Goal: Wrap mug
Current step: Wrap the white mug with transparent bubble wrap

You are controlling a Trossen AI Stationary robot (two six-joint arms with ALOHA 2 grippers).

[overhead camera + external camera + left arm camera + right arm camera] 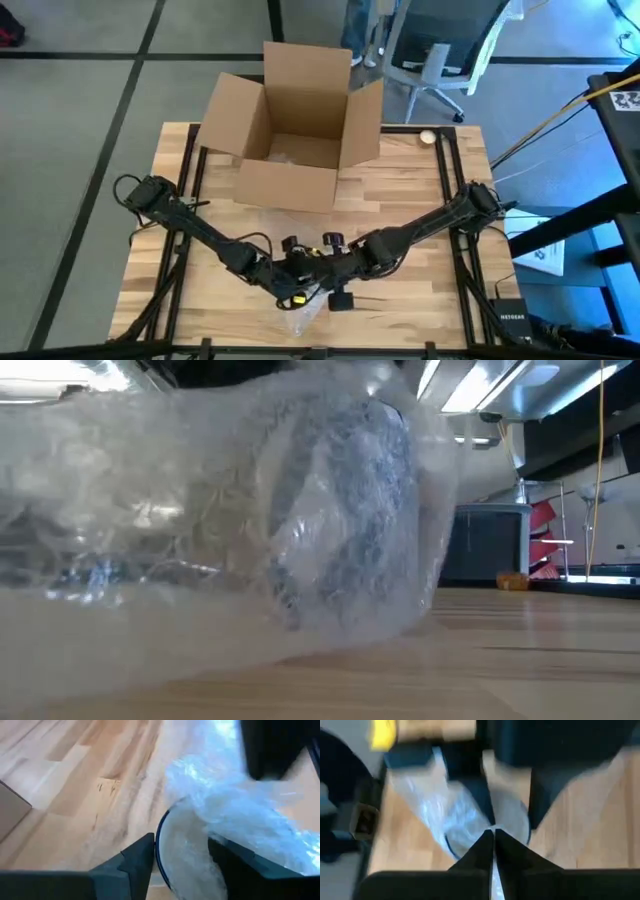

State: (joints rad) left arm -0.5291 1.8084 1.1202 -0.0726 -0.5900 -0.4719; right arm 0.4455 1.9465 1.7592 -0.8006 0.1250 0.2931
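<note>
The mug (350,510) stands upright on the table near the front edge, with clear bubble wrap (170,510) around it. Its blue rim (159,845) and pale inside show in the left wrist view. My left gripper (180,845) is open at the mug's mouth, one finger outside the wall and one inside among the wrap. My right gripper (493,837) is shut at the mug's mouth (512,817), beside the wrap (440,810). In the high view both grippers (310,272) meet over the mug and hide it. Loose wrap (300,322) trails toward the front edge. My left gripper has one finger (137,857) close against the outside of the mug's rim. The other finger (235,865) is in the mouth, against bunched bubble wrap (225,815). The mug stands upright on the table. My right gripper's shut fingertips (487,845) meet at the rim of the mug's mouth, and a pale strip (493,870) shows between them. Whether that strip is a layer of wrap, I cannot tell.
An open cardboard box (295,130) stands at the table's far middle, flaps up. A small round thing (428,137) lies at the far right corner. Bare wood (430,290) lies to the right and left of the grippers. An office chair (440,50) stands beyond the table.
</note>
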